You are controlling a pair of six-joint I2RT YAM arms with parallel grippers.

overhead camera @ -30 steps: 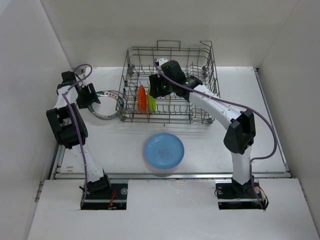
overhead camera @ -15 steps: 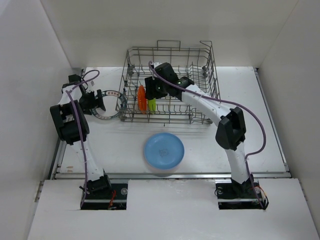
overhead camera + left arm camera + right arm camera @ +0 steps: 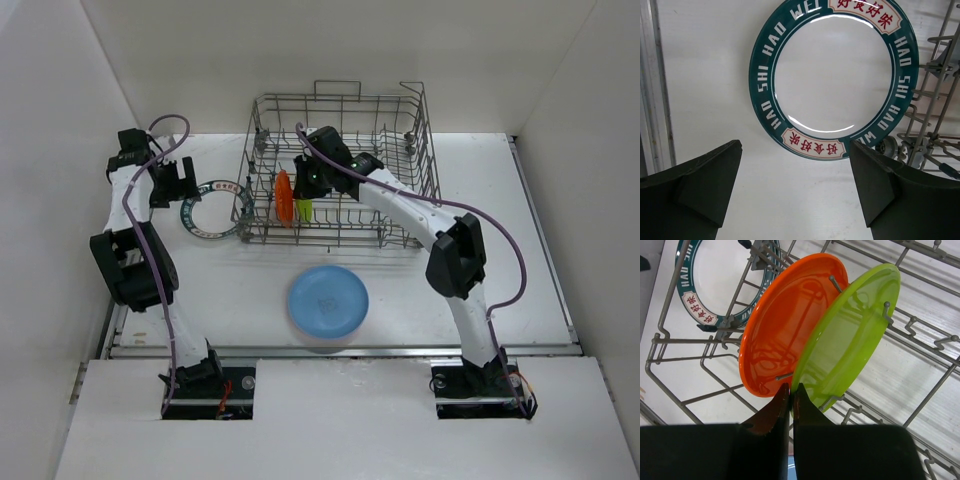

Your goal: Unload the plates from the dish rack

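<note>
From above, the dish rack stands at the far middle of the surface. The orange plate and green plate stand on edge in its front-left part. The light blue plate lies flat in front of the rack, and the teal-rim plate lies flat just left of it.

In the left wrist view, the left fingers are spread wide above the teal-rim plate, holding nothing.

In the right wrist view, the right fingers are pressed together, their tips at the lower rims of the orange plate and green plate.
</note>
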